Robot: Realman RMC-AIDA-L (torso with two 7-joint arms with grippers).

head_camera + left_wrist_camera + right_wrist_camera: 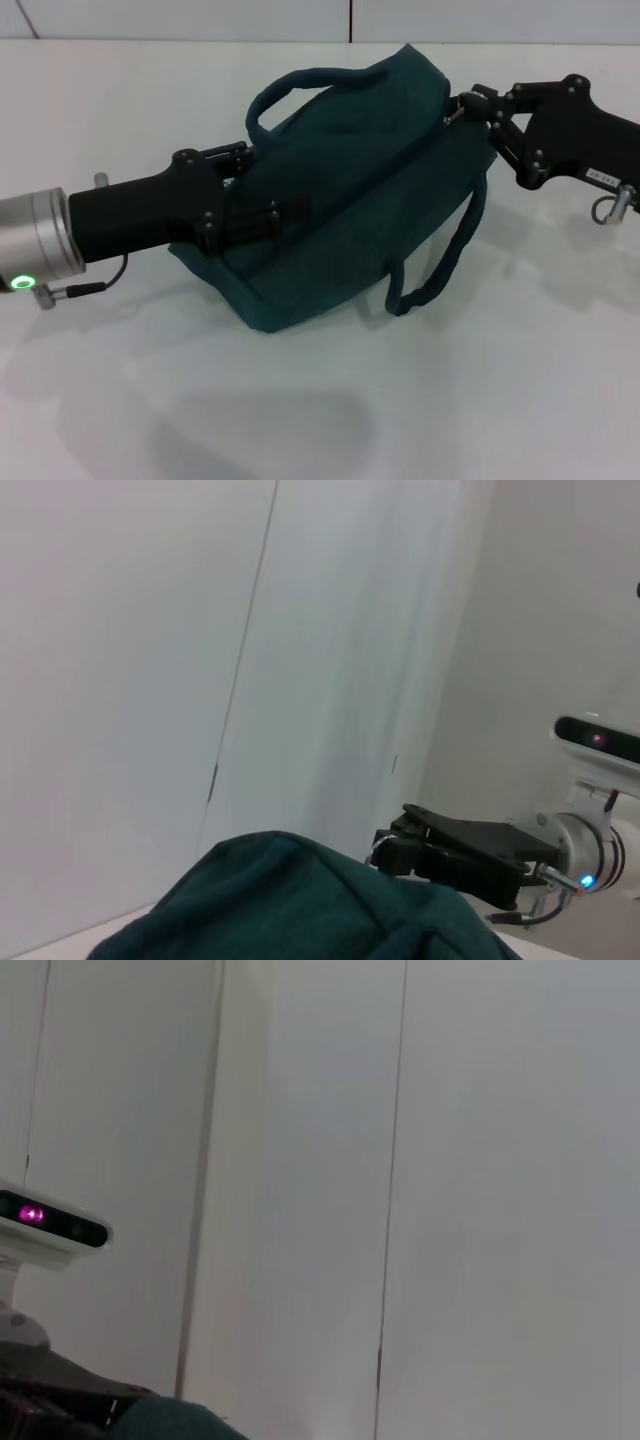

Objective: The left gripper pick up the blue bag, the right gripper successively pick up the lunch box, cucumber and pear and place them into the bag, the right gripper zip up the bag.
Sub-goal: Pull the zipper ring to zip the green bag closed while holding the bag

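A white table fills the head view, and pale wall panels with thin vertical seams run along its far edge. The same panels take up most of both wrist views.

The blue bag, dark teal cloth, sits in the middle of the scene, standing on the table and tilted, with its shadow spread on the surface nearer the robot. One carry handle arches over its far left top and the other handle hangs in a loop off its near right side. Nothing of its contents shows; the lunch box, cucumber and pear are not in sight.

The left gripper reaches in from the left, forearm nearly level, its fingers open at the cloth of the bag's left side. Its silver wrist carries a green light ring, with a thin cable and plug just below.

The right gripper comes in from the far right, its fingertips closed at the bag's far right top corner, seemingly on a small metal zipper pull. In the left wrist view it shows beyond the bag's edge.
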